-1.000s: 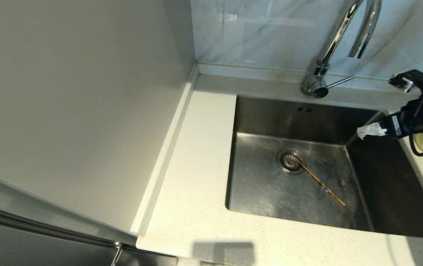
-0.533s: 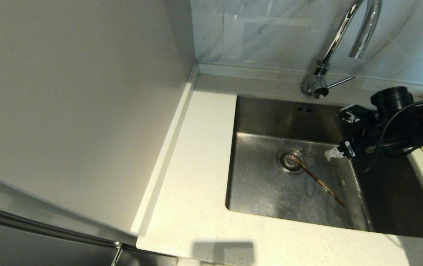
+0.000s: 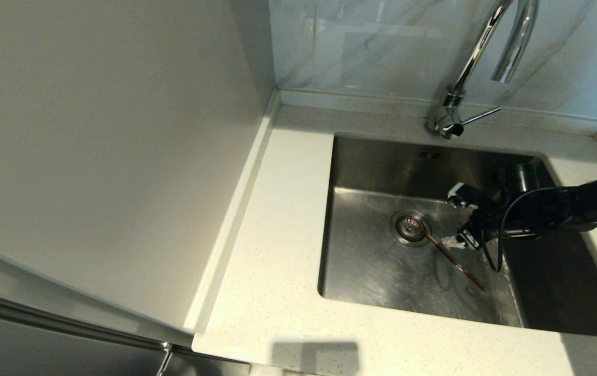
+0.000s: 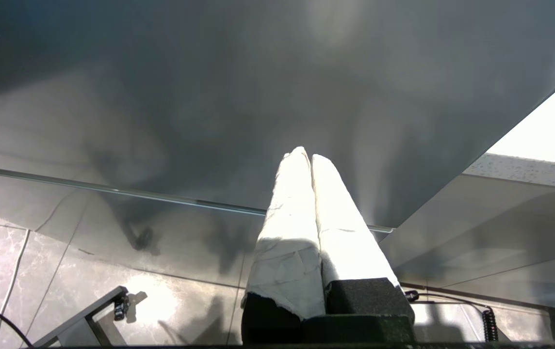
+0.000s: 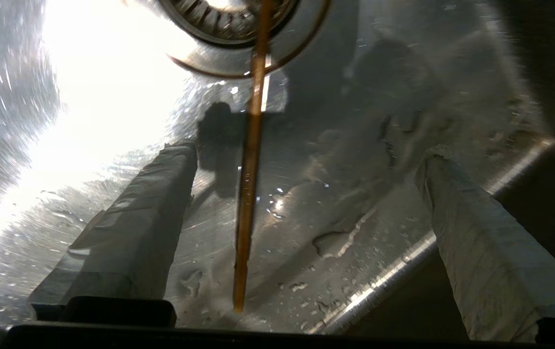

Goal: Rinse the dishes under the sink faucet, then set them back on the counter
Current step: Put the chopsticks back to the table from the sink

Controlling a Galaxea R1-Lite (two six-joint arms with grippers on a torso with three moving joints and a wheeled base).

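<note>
Thin brown wooden chopsticks (image 3: 455, 262) lie on the wet floor of the steel sink (image 3: 371, 271), one end resting on the round drain strainer (image 3: 409, 227). My right gripper (image 3: 454, 216) reaches low into the basin from the right and is open. In the right wrist view the chopsticks (image 5: 251, 169) run between its two spread fingers, nearer one finger (image 5: 161, 194), with the gripper (image 5: 306, 150) just above them. The chrome faucet (image 3: 486, 47) stands at the back, dry. Both bowls are out of view. In the left wrist view my left gripper (image 4: 305, 156) is parked, shut on nothing.
The off-white counter (image 3: 277, 235) borders the sink on the left and front. A plain tall panel (image 3: 110, 146) rises at the left. The faucet's side lever (image 3: 481, 115) points right. Water drops and smears cover the basin floor (image 5: 345, 232).
My right gripper has come from above the right-hand counter down and leftward into the sink, ending over the chopsticks. The yellow bowl seen at the right edge has dropped out of view.
</note>
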